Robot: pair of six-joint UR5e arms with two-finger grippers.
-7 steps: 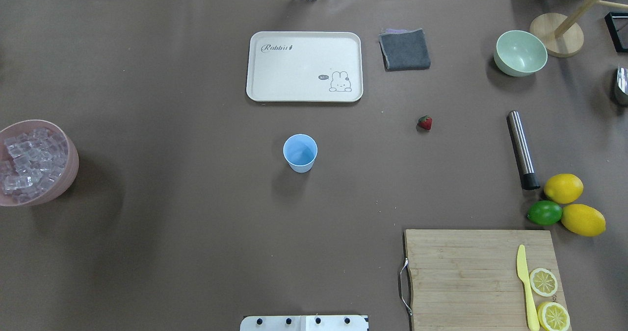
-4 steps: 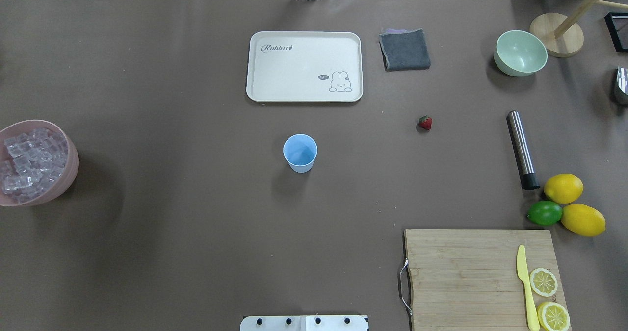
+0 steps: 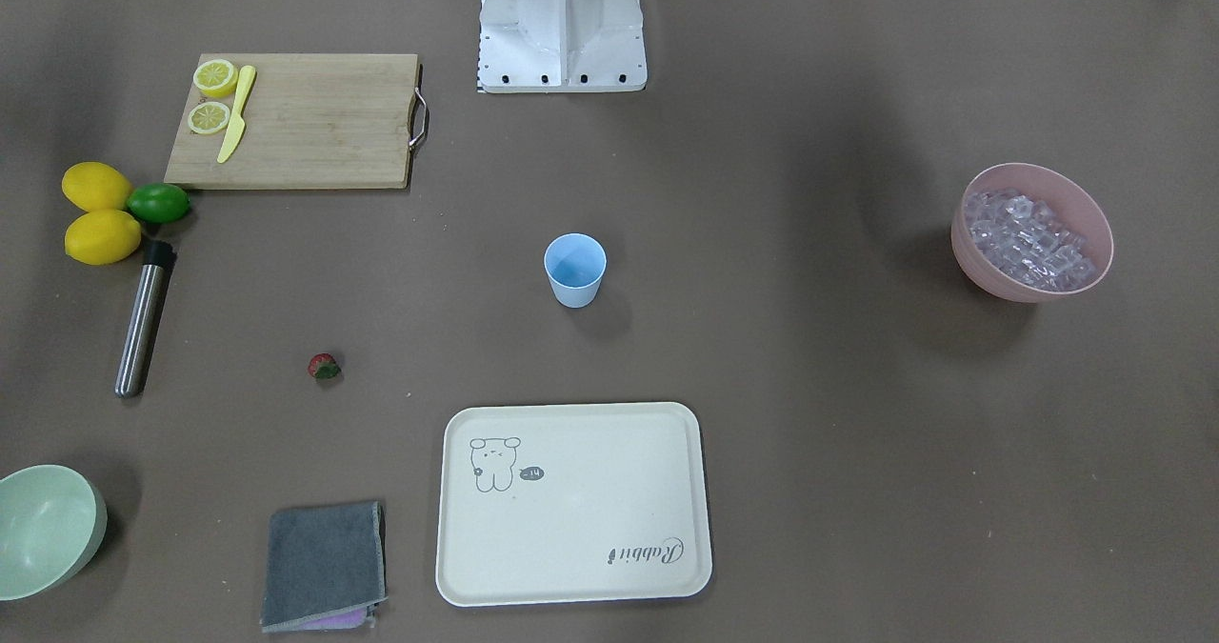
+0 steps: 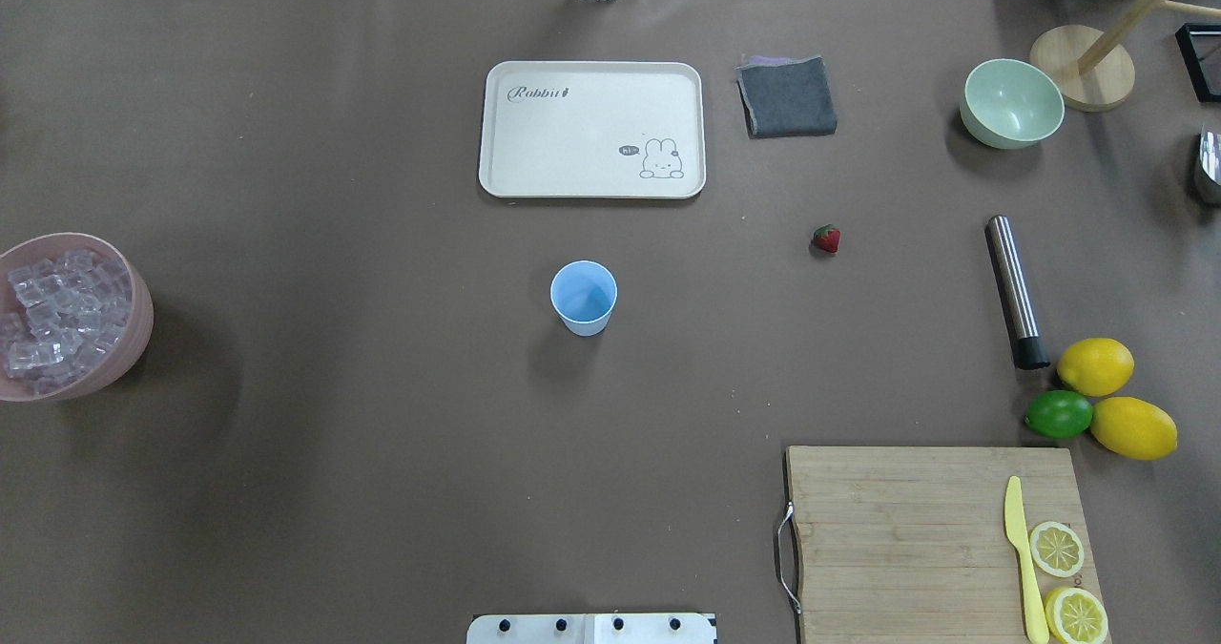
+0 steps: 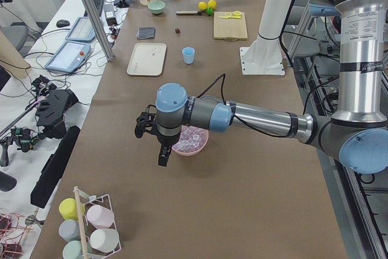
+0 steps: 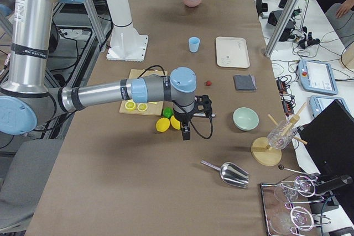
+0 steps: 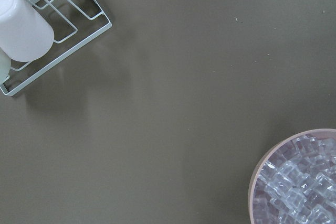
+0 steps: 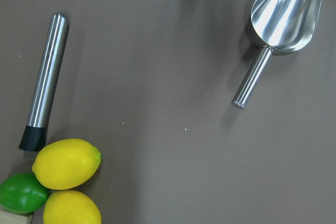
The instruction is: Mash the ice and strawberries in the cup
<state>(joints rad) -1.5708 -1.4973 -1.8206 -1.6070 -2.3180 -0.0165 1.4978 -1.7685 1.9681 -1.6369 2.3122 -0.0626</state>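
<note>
Overhead exterior: nothing on the table (image 4: 382,434) has shifted.
Cup (image 4: 584,298) mid-table, strawberry (image 4: 827,238) well apart, ice (image 4: 57,310) in pink bowl (image 4: 141,324); left claw (image 5: 144,127) hovers beside it, right claw (image 6: 183,126) near lemons (image 6: 163,124); claw openings cannot be told.

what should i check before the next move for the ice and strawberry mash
1. Blue cup upright with its mouth free: ok.
2. Ice ready in the pink bowl: ok.
3. Strawberry lying alone, nothing touching it: ok.
4. Steel muddler and metal scoop lying ungripped: ok.
5. Left tool centred over the ice: not ok, its wrist view has the bowl off in a corner.
6. Left tool and right tool open: cannot tell, only side views show them.
</note>
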